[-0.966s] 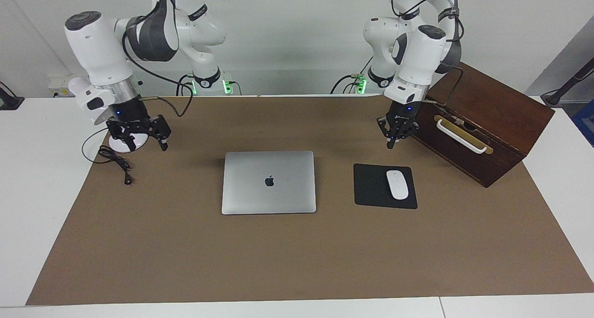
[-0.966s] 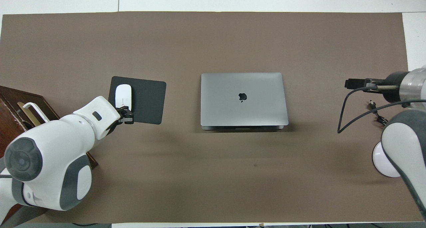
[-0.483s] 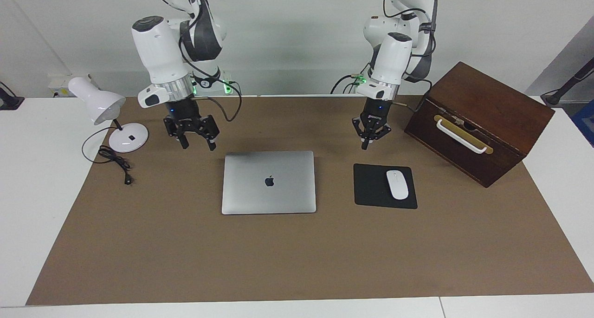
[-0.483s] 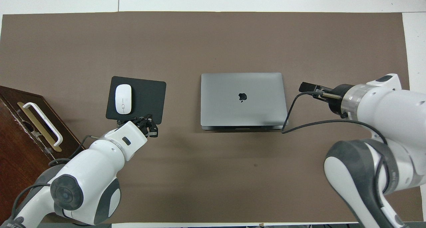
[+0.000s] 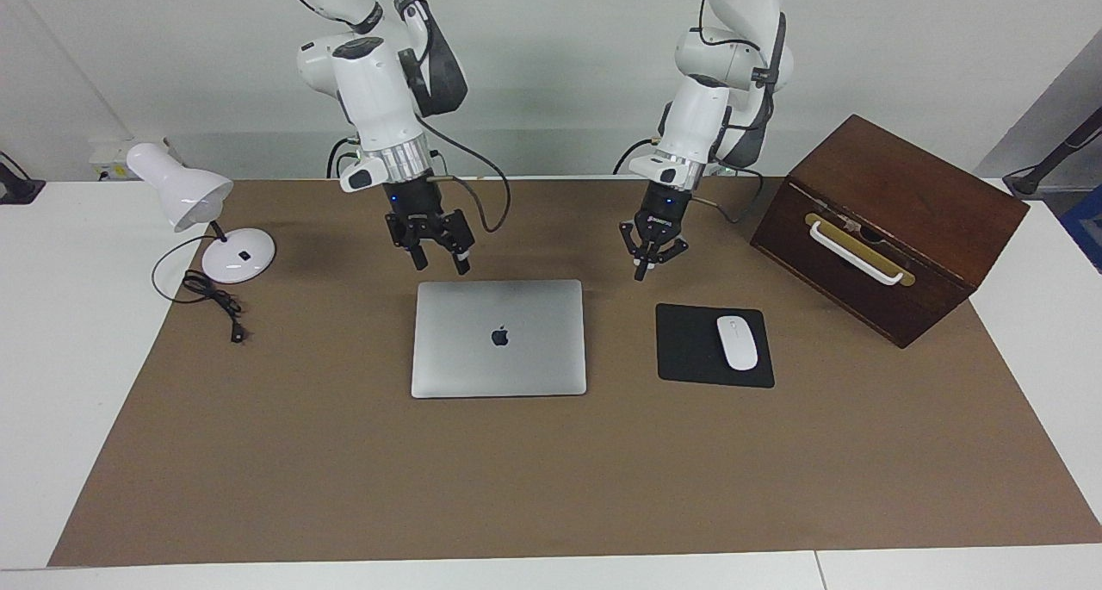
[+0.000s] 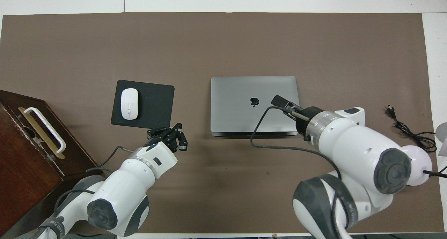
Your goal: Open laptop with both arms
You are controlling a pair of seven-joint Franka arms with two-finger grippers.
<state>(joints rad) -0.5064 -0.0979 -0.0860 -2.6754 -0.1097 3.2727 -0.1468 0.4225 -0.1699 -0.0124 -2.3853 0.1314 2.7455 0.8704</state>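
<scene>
The silver-grey laptop [image 5: 498, 338] lies shut and flat on the brown mat, apple logo up; it also shows in the overhead view [image 6: 255, 104]. My right gripper [image 5: 440, 264] hangs open over the laptop's edge nearest the robots, at the corner toward the right arm's end, not touching it. In the overhead view it [image 6: 282, 102] covers that part of the lid. My left gripper [image 5: 642, 271] hangs over the mat between the laptop and the mouse pad, near their robot-side edges; it also shows in the overhead view [image 6: 174, 141]. It holds nothing.
A black mouse pad [image 5: 689, 349] with a white mouse [image 5: 737, 342] lies beside the laptop toward the left arm's end. A dark wooden box [image 5: 887, 228] with a white handle stands past it. A white desk lamp [image 5: 181, 195] and its cable [image 5: 211, 301] are at the right arm's end.
Both arms swung inward toward the laptop. The right gripper went from by the lamp to over the laptop's corner. The left gripper went from by the wooden box to between laptop and mouse pad.
</scene>
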